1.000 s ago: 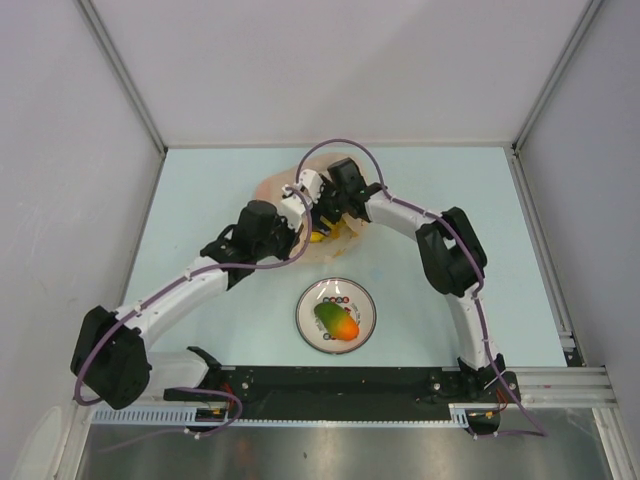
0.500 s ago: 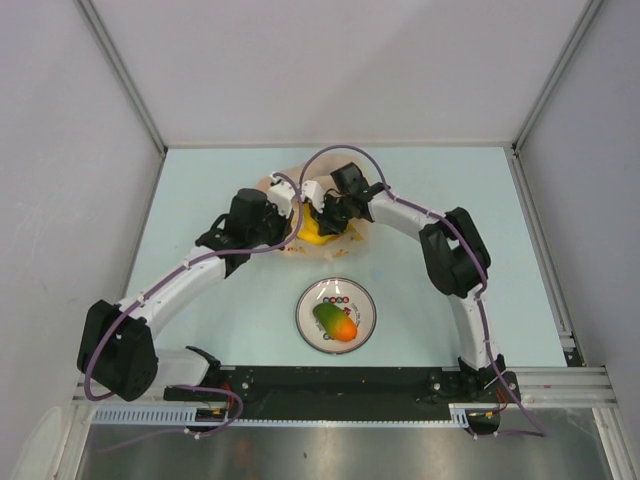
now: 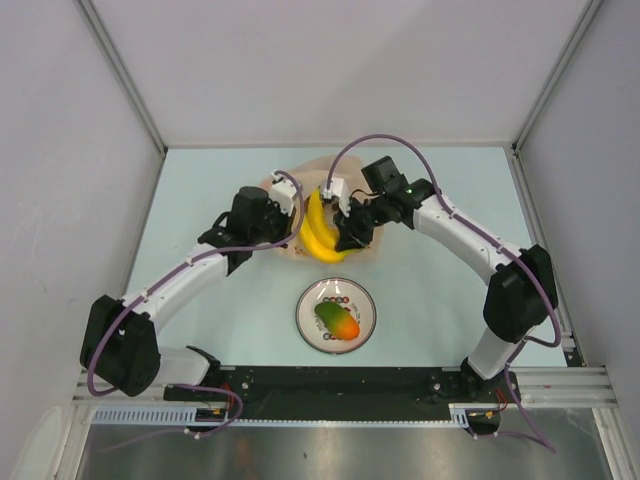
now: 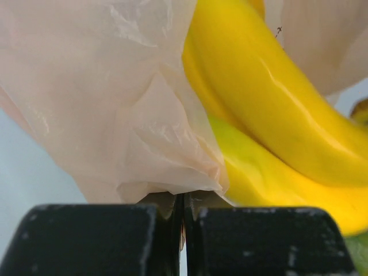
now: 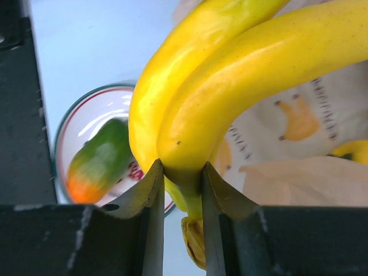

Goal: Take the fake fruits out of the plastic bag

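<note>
Legible text: none.
Thin translucent pale-orange plastic bag [image 5: 261, 141]: printed yellow-orange banana motifs with tiny dark lettering beside them, too small to read.
Round white plate [image 5: 95, 112]: small red marks, blurred, unreadable.

Left wrist: thin translucent pale-orange plastic bag [image 4: 115, 86] runs off frame at 9 and 12 o'clock. Yellow plastic banana bunch [image 4: 276, 115] clipped at 12 and 3. Green blur [image 4: 357, 253] at 5 o'clock, can't ID.
Right wrist: round white plate [image 5: 92, 123] half hidden behind bunch. Green-orange mango [image 5: 98, 164] out of focus. Yellow piece [image 5: 352, 150] clipped at 3 o'clock.
Top: bag mostly under both wrists, contents unseen. Plate print too small to read.
</note>
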Motion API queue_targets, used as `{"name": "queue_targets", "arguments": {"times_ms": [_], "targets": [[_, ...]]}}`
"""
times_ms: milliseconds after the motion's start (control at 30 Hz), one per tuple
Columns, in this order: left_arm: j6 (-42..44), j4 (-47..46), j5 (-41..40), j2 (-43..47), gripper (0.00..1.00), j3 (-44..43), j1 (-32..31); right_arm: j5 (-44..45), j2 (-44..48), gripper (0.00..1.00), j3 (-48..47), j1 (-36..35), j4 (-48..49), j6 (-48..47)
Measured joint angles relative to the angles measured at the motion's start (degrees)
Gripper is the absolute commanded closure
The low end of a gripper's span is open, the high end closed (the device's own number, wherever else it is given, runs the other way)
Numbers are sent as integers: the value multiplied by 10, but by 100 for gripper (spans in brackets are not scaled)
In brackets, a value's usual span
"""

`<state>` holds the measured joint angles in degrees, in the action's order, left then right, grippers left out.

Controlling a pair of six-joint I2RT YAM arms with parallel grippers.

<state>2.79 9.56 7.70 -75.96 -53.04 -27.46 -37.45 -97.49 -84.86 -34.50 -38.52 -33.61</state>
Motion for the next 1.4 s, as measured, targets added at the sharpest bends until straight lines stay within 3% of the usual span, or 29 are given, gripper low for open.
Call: {"name": "queue_targets", "arguments": {"times_ms": [267,533,700,900,1100,1400], "targets": [[9,-5,0,0,100,-26,0,-37,21,94,37,-24,-123,17],[12,-9,-2,6,100,-26,0,-45,57,95,38,-56,-152,117],[7,-8,-5,29,100,-26,6,-56,62,98,46,-102,-140,195],[7,-5,1,68,100,-19,16,-73,78,100,109,-199,-50,342],[6,-5,10,74,100,-17,25,19,68,100,129,-272,-8,426],[-5,-14,26,92,100,5,25,171,48,100,130,-282,45,516]]}}
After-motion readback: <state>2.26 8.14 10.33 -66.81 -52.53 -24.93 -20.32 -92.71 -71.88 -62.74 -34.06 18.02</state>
